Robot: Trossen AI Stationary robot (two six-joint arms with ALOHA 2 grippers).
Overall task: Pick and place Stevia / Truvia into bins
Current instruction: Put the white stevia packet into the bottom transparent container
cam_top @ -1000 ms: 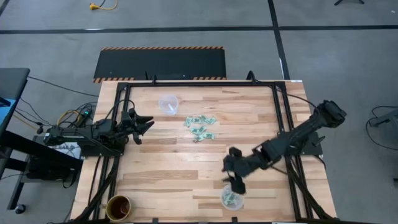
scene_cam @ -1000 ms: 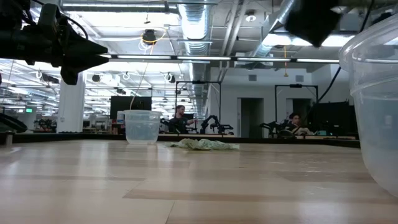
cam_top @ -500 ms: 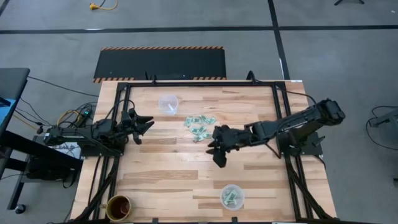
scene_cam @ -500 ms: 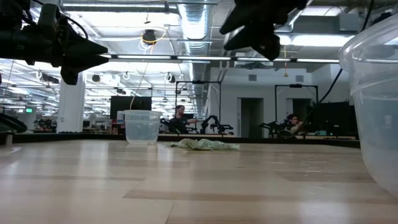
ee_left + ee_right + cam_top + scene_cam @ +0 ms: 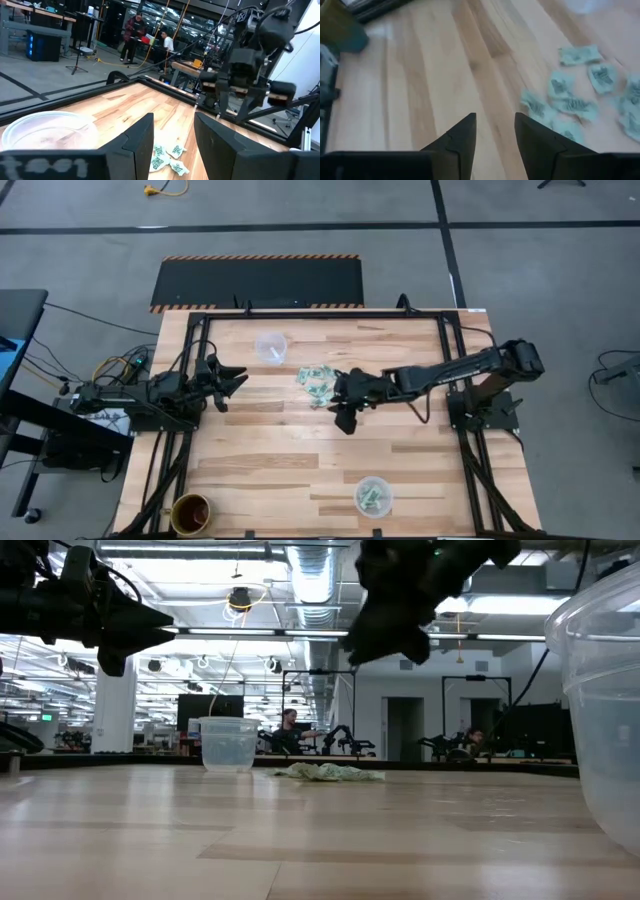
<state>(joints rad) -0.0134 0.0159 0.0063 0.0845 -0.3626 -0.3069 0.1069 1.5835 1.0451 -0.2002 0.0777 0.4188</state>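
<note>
The sweetener packets (image 5: 320, 384) lie flat in a loose heap on the table (image 5: 280, 460), near its middle and turned every way, with no shared long axis. One clear cup (image 5: 270, 346) stands just beyond the heap toward the left; the other cup (image 5: 373, 496), holding a few packets, sits near the front edge, with bare wood in between. The right gripper (image 5: 345, 418) reaches in slanting down from the right, fingers apart and empty, beside the heap. The left gripper (image 5: 232, 384) waits at the left edge, fingers apart.
</note>
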